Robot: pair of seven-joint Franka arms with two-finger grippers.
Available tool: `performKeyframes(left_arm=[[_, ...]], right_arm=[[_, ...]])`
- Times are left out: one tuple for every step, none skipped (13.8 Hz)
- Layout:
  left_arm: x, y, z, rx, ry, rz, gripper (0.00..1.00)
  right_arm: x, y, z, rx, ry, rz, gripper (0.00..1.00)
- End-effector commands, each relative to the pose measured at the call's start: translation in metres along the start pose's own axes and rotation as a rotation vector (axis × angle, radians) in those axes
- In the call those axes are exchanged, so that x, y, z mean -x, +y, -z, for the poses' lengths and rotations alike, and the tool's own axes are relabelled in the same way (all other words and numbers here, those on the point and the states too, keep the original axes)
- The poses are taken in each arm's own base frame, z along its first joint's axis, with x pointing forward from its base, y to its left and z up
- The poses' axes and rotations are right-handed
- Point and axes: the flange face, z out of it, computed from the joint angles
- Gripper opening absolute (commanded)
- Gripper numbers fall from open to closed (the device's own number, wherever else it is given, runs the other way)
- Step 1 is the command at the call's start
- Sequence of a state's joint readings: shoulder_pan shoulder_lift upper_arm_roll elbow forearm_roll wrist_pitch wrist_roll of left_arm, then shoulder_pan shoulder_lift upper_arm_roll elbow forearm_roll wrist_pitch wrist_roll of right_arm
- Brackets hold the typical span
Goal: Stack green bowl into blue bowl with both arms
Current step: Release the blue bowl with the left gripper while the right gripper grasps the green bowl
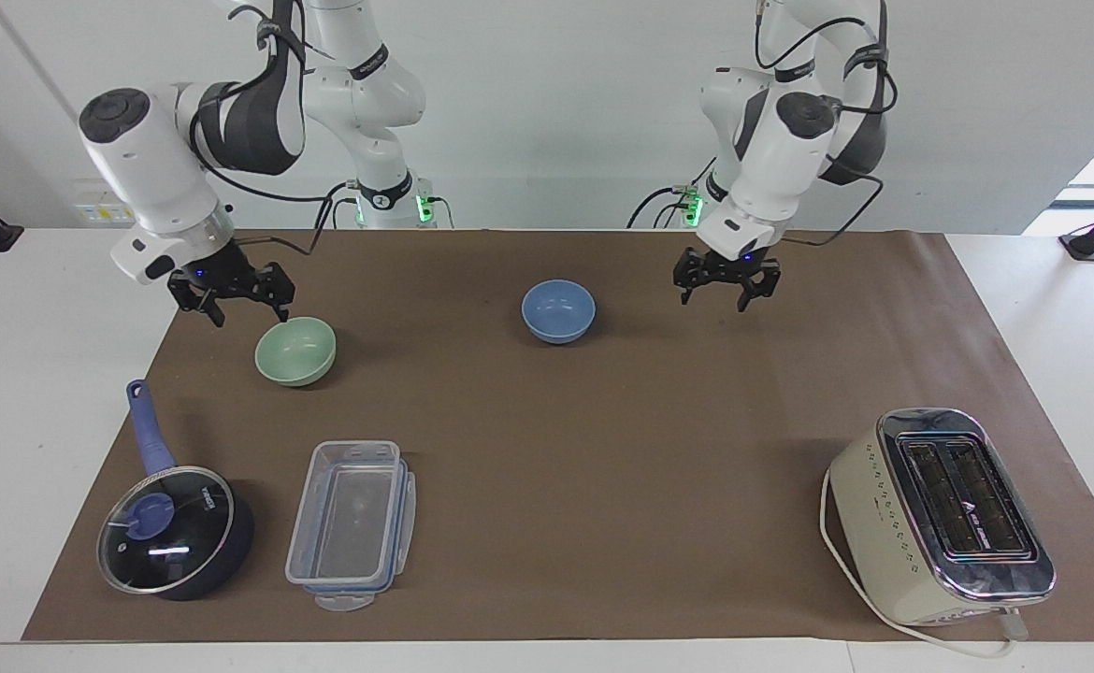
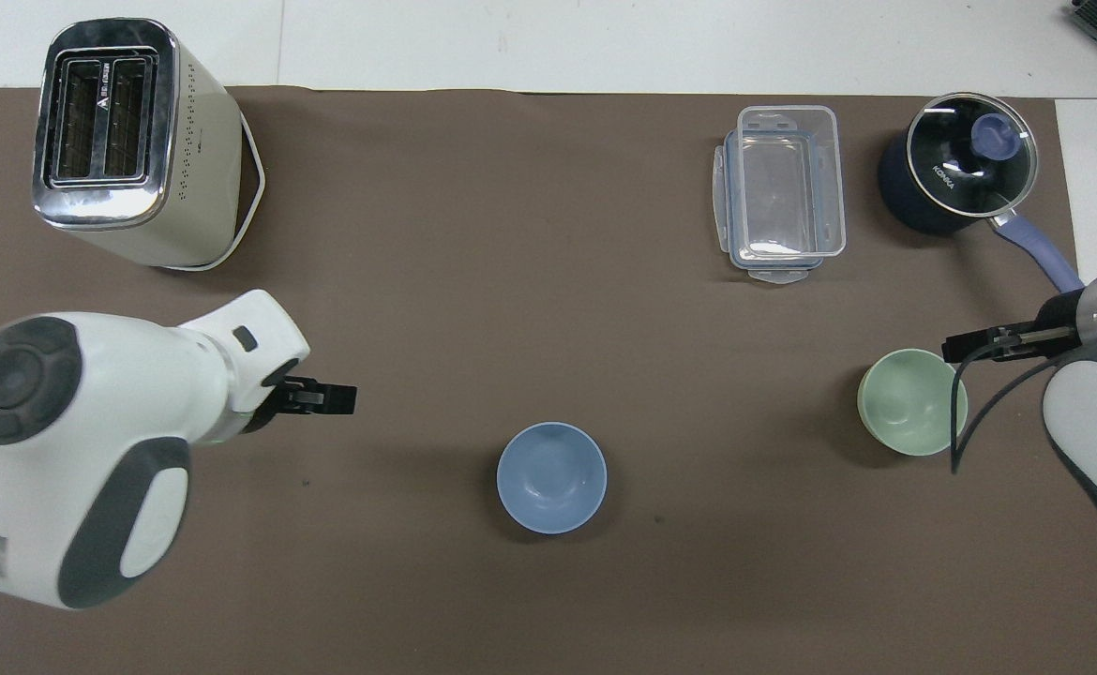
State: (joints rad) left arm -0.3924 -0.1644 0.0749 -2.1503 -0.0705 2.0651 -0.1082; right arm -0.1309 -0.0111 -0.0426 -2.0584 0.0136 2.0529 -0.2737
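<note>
The green bowl (image 1: 295,350) (image 2: 912,401) stands upright on the brown mat toward the right arm's end. My right gripper (image 1: 248,307) (image 2: 980,344) hangs open and empty, high over the mat just off that bowl's rim, not touching it. Near the mat's middle stands the blue bowl (image 1: 558,311) (image 2: 551,477), upright and free. My left gripper (image 1: 725,295) (image 2: 322,398) is open and empty too. It hangs over bare mat, well apart from the blue bowl, toward the left arm's end.
A cream toaster (image 1: 940,514) (image 2: 127,141) stands far from the robots at the left arm's end. A clear lidless container (image 1: 351,523) (image 2: 781,192) and a dark blue glass-lidded saucepan (image 1: 173,528) (image 2: 956,169) sit farther out than the green bowl.
</note>
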Motion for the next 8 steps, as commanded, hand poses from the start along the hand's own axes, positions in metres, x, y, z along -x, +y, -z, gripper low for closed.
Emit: performKeyframes(left_arm=[[-0.027, -0.04, 0.057, -0.023, -0.018, -0.067, 1.0], [-0.033, -0.056, 0.079, -0.025, -0.018, -0.062, 1.0], [-0.035, -0.07, 0.098, -0.027, -0.019, -0.063, 1.0], [-0.037, -0.081, 0.118, -0.027, -0.014, -0.064, 1.0], [-0.039, -0.094, 0.14, -0.031, -0.008, -0.048, 1.0], [-0.042, -0.107, 0.156, -0.035, -0.014, -0.033, 1.0], [-0.045, -0.114, 0.167, -0.036, -0.027, -0.042, 1.0], [-0.045, -0.123, 0.18, -0.037, -0.026, -0.044, 1.0]], right_arm=[[0.02, 0.008, -0.034, -0.002, 0.005, 0.029, 1.0], [0.023, 0.01, -0.046, -0.007, -0.011, 0.029, 1.0], [0.024, 0.018, -0.063, -0.01, -0.024, 0.03, 1.0], [0.028, 0.025, -0.076, -0.011, -0.029, 0.042, 1.0], [0.031, 0.031, -0.086, -0.011, -0.027, 0.067, 1.0], [0.036, 0.037, -0.096, -0.012, -0.03, 0.081, 1.0], [0.039, 0.04, -0.105, -0.014, -0.035, 0.082, 1.0], [0.041, 0.039, -0.11, -0.017, -0.044, 0.084, 1.0]])
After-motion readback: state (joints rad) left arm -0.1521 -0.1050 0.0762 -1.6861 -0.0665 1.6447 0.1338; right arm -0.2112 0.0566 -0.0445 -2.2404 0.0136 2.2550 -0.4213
